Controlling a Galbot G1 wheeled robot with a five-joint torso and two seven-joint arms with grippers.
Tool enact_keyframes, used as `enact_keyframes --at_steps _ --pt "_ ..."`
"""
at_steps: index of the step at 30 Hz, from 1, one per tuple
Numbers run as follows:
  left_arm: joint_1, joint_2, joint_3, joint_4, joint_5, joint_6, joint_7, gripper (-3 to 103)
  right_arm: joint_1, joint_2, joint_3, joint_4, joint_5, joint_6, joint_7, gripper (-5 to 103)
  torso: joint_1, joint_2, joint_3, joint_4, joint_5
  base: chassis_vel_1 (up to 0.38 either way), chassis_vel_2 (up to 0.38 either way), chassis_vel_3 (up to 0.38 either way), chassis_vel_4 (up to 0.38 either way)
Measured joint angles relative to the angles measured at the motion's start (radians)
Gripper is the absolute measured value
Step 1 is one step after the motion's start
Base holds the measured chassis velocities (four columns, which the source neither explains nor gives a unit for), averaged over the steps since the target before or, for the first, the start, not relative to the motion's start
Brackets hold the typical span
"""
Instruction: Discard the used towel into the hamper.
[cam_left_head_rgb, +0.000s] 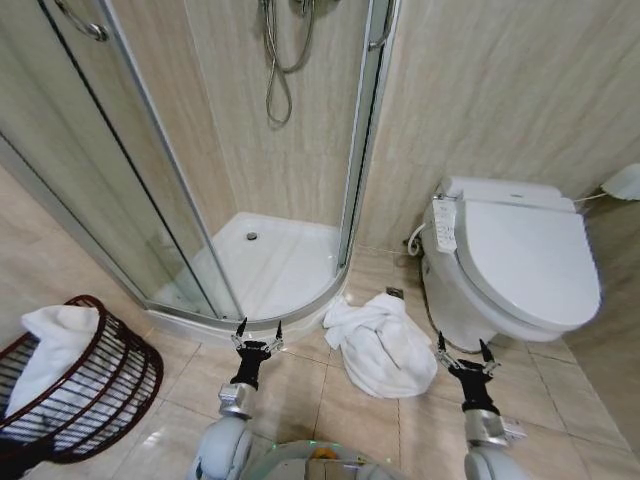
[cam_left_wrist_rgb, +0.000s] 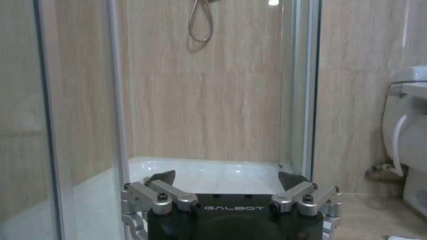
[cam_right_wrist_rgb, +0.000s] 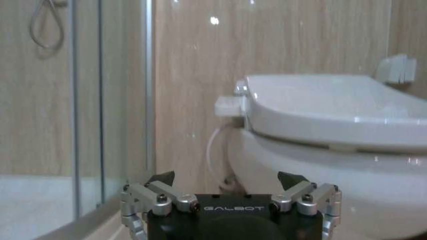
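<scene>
While both grippers, left (cam_left_head_rgb: 258, 331) and right (cam_left_head_rgb: 461, 347), spread empty: risks snagging towel (cam_left_head_rgb: 378, 343) on toilet (cam_left_head_rgb: 510, 265), missing hamper (cam_left_head_rgb: 85, 385).

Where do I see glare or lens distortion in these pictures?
Head view: wide-lens bending curves the shower door frame and toilet. Left wrist view: a bright lamp reflection on the shower wall. Right wrist view: small glints on the wall tile and toilet lid.
</scene>
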Motion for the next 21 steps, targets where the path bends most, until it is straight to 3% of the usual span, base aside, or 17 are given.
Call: enact_keyframes --at_steps 6,8,12,18,19,21 --pt "0.02 0.005 -0.001 -0.037 0.005 0.026 0.001 100 0.074 -0.036 0.0 -0.112 0.035 -0.048 0.011 100 0.0 0.0 0.0 0.0 0.0005 0.0 0.0 0.0 0.0" --pt "0.034 0.005 -0.003 -0.066 0.007 0.031 0.001 100 0.139 -0.089 -0.017 -0.207 0.074 -0.116 0.006 100 0.0 0.0 0.0 0.0 0.0002 0.0 0.0 0.0 0.0" --pt "0.036 0.004 -0.007 -0.079 0.008 0.034 0.0 100 0.19 -0.11 -0.036 -0.261 0.093 -0.16 -0.008 100 0.0 0.0 0.0 0.0 0.0002 0.0 0.0 0.0 0.0" --pt "0.06 0.005 -0.029 -0.144 0.008 0.037 -0.002 100 0.303 -0.151 -0.074 -0.352 0.097 -0.32 -0.101 100 0.0 0.0 0.0 0.0 0.0001 0.0 0.0 0.0 0.0" --pt "0.06 0.005 -0.029 -0.144 0.008 0.037 -0.002 100 0.303 -0.151 -0.074 -0.352 0.097 -0.32 -0.101 100 0.0 0.0 0.0 0.0 0.0001 0.0 0.0 0.0 0.0" --pt "0.068 0.006 -0.036 -0.164 0.008 0.036 -0.002 100 0.346 -0.16 -0.085 -0.377 0.082 -0.386 -0.166 100 0.0 0.0 0.0 0.0 0.0002 0.0 0.0 0.0 0.0"
